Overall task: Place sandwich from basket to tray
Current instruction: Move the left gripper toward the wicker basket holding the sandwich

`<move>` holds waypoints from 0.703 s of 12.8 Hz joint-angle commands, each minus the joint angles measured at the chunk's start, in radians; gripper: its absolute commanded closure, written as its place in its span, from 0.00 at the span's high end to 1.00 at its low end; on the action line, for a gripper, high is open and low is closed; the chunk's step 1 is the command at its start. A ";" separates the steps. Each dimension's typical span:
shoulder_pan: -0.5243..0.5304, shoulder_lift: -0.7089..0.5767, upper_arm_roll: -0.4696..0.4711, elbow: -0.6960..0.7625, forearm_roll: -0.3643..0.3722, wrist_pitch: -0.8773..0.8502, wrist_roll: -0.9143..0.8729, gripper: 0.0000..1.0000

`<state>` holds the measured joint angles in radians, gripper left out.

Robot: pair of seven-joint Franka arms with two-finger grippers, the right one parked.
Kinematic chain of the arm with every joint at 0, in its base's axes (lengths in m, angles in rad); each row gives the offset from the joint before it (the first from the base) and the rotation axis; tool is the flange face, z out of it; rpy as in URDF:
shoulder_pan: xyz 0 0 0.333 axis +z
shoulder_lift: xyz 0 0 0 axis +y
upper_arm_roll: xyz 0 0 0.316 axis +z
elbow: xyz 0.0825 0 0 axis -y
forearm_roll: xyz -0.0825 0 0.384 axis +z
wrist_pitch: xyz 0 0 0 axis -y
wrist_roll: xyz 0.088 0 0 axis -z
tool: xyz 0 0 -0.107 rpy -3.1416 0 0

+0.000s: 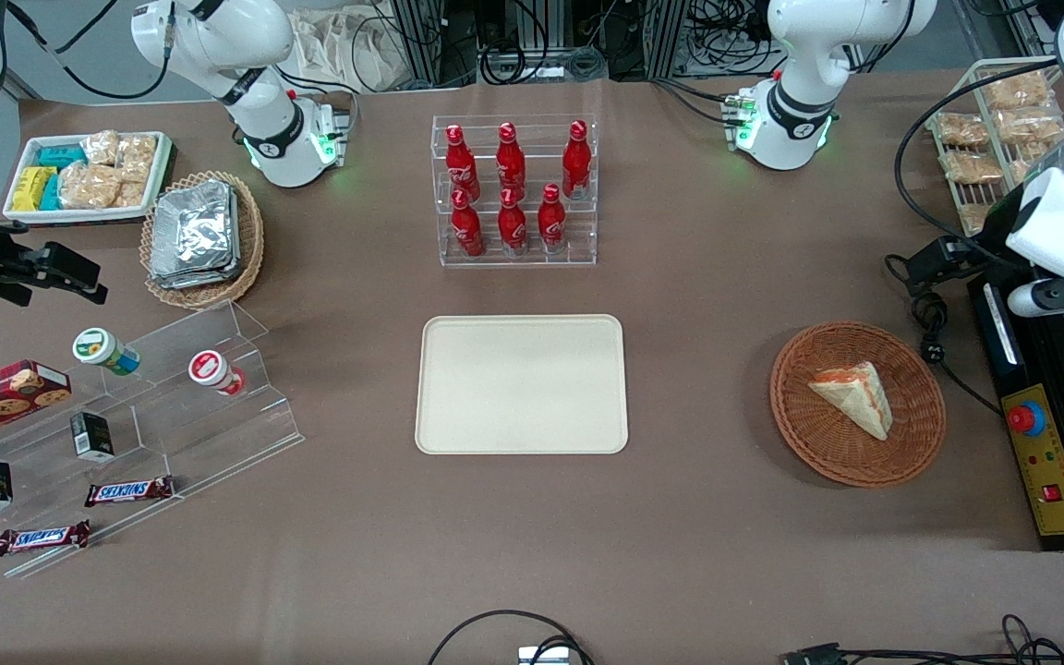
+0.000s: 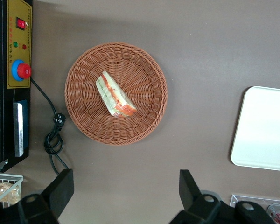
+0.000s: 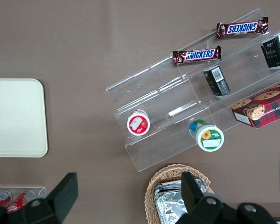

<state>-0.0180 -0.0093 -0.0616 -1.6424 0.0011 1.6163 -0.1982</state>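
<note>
Sandwich (image 1: 855,395) first: you find it lying on its side in the round brown basket (image 1: 804,434), a pale wedge with its orange-red and green filling edge showing. You have not picked it up yet, so you are at the very start, the approach before the grasp.

Your gripper (image 2: 123,189) hangs high above the tabletop (image 1: 698,305), farther from the front camera than the basket, at the working arm's end. Its jaws stand wide apart with nothing between them, as the wrist camera shows.

Your next move, as I judge it, is to bring the gripper over the basket and come down with the jaws set across the wedge's flat bread faces, so you squeeze the slices together. Soft bread may crush or slip, so close gently.

The basket holds only the sandwich. The cream tray (image 1: 440,434) sits mid-tabletop, well apart from the basket, and carries nothing. Farther from the front camera than the tray, a clear rack (image 1: 518,259) holds six red bottles (image 1: 512,226). Near the parked arm, a lighter basket (image 1: 246,268) holds foil packs (image 1: 192,233).
</note>
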 commanded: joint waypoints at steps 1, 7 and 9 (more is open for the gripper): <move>0.004 -0.003 -0.003 0.004 0.002 0.002 0.016 1.00; 0.004 0.009 -0.004 -0.008 0.075 0.013 0.023 1.00; 0.003 0.028 -0.004 -0.036 0.082 0.056 0.005 1.00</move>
<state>-0.0180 0.0022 -0.0615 -1.6539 0.0654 1.6312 -0.1896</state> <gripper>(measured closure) 0.000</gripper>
